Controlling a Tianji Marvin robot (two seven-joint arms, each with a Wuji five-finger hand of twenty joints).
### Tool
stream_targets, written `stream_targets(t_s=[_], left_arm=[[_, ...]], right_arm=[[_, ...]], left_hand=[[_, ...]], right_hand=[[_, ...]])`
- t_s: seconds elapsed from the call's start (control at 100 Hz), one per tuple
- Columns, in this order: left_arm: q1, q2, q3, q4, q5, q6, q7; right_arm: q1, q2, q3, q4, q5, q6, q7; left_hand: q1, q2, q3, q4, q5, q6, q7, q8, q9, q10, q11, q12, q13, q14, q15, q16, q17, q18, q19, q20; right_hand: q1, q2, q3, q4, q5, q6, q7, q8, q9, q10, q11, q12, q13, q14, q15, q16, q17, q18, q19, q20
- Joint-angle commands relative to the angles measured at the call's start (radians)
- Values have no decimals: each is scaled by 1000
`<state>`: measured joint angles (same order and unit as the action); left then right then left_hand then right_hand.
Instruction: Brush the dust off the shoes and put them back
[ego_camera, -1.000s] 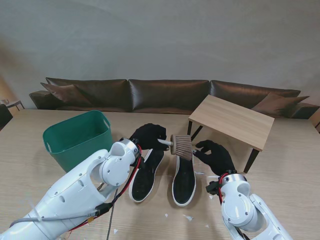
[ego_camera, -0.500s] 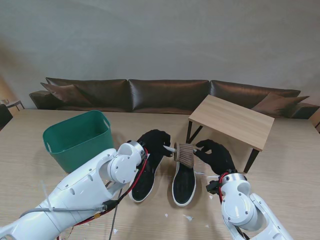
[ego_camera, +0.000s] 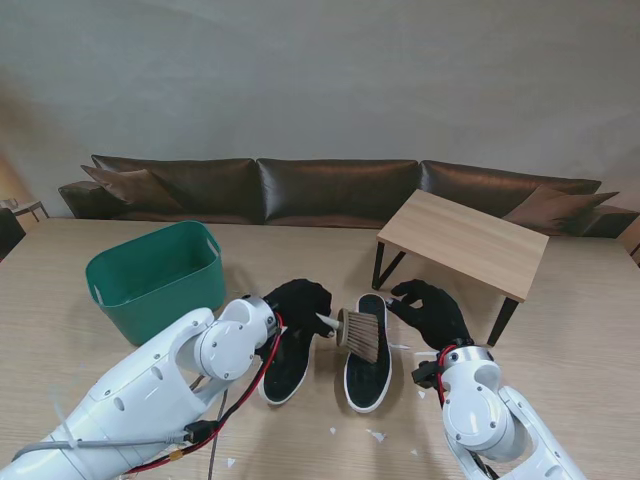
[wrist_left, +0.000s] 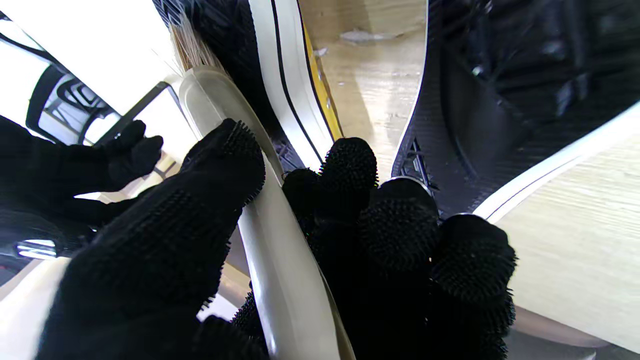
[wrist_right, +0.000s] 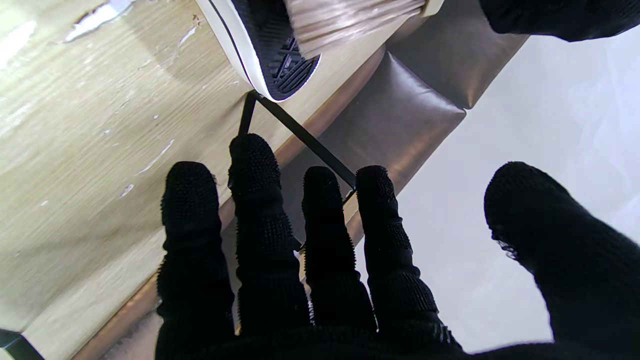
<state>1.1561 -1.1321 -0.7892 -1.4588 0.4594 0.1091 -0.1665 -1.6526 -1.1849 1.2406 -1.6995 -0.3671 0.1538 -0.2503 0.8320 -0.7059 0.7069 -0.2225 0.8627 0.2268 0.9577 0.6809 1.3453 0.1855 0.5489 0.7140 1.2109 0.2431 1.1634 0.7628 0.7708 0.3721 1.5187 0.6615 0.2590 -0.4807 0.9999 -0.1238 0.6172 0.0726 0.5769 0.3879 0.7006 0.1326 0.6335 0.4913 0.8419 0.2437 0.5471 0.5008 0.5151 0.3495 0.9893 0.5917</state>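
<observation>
Two black slip-on shoes (ego_camera: 330, 350) lie side by side; your left hand (ego_camera: 298, 302) grips the brush (ego_camera: 360, 333), bristles probably touching the right shoe for sweeping, while your right hand (ego_camera: 432, 312) hovers spread, empty.

No text, label or number seems readable on anything here.

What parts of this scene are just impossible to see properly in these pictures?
- Left shoe: in the stand view the left robot hand and arm cover its far end.
- Brush bristle tips: whether they touch the right shoe cannot be told.
- White specks on the table: too small to identify.
- Green bin: its inside bottom is hidden by its wall.
</observation>
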Motion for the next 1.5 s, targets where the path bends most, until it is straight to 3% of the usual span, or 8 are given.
stream_targets(t_s=[0.0, 0.51, 0.88, 1.03, 1.29, 1.49], left_arm=[[12, 15, -11, -21, -4, -5, -29], [126, 89, -129, -206, 26, -47, -250], [222, 116, -229, -318, 50, -63, -340], [237, 113, -252, -330, 52, -71, -328], [244, 96, -327, -344, 72, -95, -251], [263, 76, -428, -360, 96, -100, -147]], right_arm=[[-2, -4, -4, -1, 0, 1, 16], [-1, -4, -6, 2, 2, 4, 18], [-4, -3, -9, 1, 1, 6, 22], [-4, -3, -10, 0, 0, 6, 20], [-4, -3, -11, 2, 1, 5, 18], [-3, -3, -13, 3, 1, 4, 20]], left_hand=[[71, 43, 54, 25, 28, -29, 60, 24, 38, -4, 16, -5, 53, 0, 5, 2, 3, 6, 32, 9], [74, 53, 40, 29, 20, -37, 59, 28, 36, -10, 7, -7, 52, -5, -6, 2, -7, -6, 29, 11], [75, 58, 34, 32, 17, -41, 60, 29, 36, -11, 1, -6, 52, -10, -14, 5, -11, -13, 26, 12], [75, 57, 32, 33, 17, -41, 60, 29, 36, -13, 0, -4, 52, -10, -15, 7, -12, -14, 25, 13], [74, 57, 33, 33, 18, -41, 60, 28, 36, -12, 0, -2, 52, -10, -17, 9, -12, -14, 25, 14], [77, 53, 35, 34, 21, -36, 59, 27, 37, -9, 1, -1, 52, -7, -18, 12, -12, -13, 24, 15]], right_hand=[[-42, 24, 13, 26, 18, -5, -7, -10, 11, 12, -1, -15, 14, 7, 11, -3, -208, 15, -2, 4], [-42, 24, 14, 26, 18, -2, -9, -11, 10, 12, -2, -15, 13, 7, 10, -3, -208, 14, -2, 4], [-43, 25, 13, 26, 19, -3, -8, -10, 10, 11, -1, -15, 12, 7, 10, -3, -208, 15, -2, 4], [-42, 25, 14, 26, 19, -3, -9, -10, 9, 12, -1, -15, 12, 6, 11, -3, -208, 14, -2, 4], [-42, 24, 14, 26, 20, -2, -8, -10, 10, 13, -1, -15, 14, 7, 12, -3, -207, 15, -2, 4], [-42, 24, 14, 26, 21, -3, -8, -10, 11, 11, 0, -15, 13, 8, 11, -3, -208, 14, -2, 4]])
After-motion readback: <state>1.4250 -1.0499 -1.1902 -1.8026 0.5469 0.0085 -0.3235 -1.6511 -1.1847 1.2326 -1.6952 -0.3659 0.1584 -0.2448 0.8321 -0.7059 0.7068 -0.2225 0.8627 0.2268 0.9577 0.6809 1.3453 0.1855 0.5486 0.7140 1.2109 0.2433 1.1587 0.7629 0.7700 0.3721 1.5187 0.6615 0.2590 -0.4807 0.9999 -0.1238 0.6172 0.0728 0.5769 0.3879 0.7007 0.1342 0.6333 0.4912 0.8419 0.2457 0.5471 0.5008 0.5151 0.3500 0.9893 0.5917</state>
